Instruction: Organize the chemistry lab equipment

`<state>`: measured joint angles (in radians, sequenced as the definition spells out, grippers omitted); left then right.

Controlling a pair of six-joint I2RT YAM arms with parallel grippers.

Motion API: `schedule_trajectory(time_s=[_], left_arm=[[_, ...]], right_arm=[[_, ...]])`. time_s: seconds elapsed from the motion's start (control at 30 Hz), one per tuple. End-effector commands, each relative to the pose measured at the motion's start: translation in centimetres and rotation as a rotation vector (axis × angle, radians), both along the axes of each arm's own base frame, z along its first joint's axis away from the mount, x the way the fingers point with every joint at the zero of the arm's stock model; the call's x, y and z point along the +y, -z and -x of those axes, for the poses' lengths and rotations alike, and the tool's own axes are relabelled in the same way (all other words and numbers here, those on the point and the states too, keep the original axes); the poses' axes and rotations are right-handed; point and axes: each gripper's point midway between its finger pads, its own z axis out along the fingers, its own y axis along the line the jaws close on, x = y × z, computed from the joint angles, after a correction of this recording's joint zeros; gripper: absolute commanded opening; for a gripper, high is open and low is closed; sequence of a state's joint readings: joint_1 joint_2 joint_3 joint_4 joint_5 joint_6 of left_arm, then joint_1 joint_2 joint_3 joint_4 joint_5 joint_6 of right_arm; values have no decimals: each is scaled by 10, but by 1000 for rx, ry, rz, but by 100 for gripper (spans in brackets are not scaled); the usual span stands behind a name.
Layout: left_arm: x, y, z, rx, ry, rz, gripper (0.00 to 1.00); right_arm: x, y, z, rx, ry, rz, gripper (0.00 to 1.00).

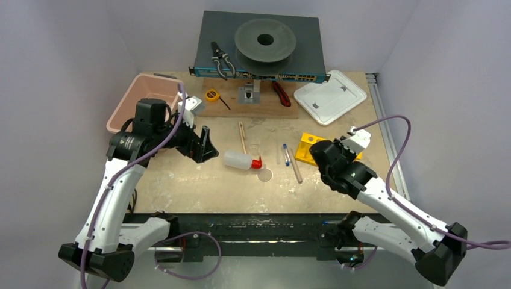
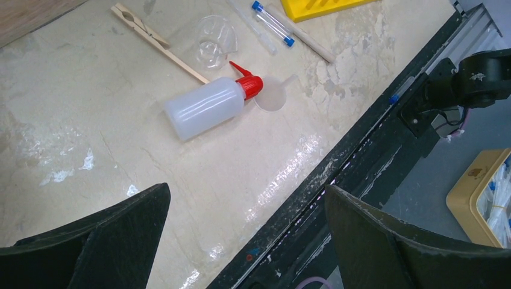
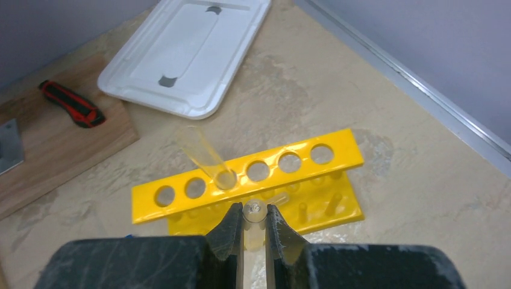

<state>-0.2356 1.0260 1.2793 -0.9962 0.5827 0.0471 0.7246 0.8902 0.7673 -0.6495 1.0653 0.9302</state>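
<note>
A translucent squeeze bottle (image 1: 240, 160) with a red cap (image 2: 250, 85) lies on its side mid-table. Beside the cap sits a small clear funnel. A wooden clothespin-like stick (image 1: 242, 137), thin blue-capped tubes (image 1: 286, 155) and another wooden stick (image 1: 296, 165) lie nearby. My left gripper (image 2: 246, 189) hovers open and empty to the left of the bottle. My right gripper (image 3: 255, 217) is shut on a clear test tube (image 3: 254, 212), just in front of the yellow rack (image 3: 301, 174). One clear tube (image 3: 208, 158) stands tilted in a rack hole.
A pink bin (image 1: 144, 99) stands at the back left and a white tray lid (image 1: 329, 96) at the back right. Pliers (image 1: 220, 59) lie on the grey box; a yellow tape measure (image 1: 212, 94) and a red-handled tool (image 1: 281, 94) rest by the wooden board (image 1: 265, 107).
</note>
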Motion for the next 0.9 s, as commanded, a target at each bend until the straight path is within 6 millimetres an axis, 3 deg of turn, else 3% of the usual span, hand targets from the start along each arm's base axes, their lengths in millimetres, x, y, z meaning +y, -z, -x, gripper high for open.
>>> schedule_trajectory(time_s=[0.0,0.37,0.6,0.87], left_arm=[[2,-13,-10,-61,-12,3,100],[2,-11,-20,-72,-16,3,100],[3,-8,-22,-68,-16,1,100],[4,-6,-23,-67,-12,-1,100]], right_arm=[[-34,9,11,-49,189,77,0],[-51,23,16,-48,325,199,0],[-50,32,12,-58,355,214,0],[-40,17,3,-101,301,140,0]])
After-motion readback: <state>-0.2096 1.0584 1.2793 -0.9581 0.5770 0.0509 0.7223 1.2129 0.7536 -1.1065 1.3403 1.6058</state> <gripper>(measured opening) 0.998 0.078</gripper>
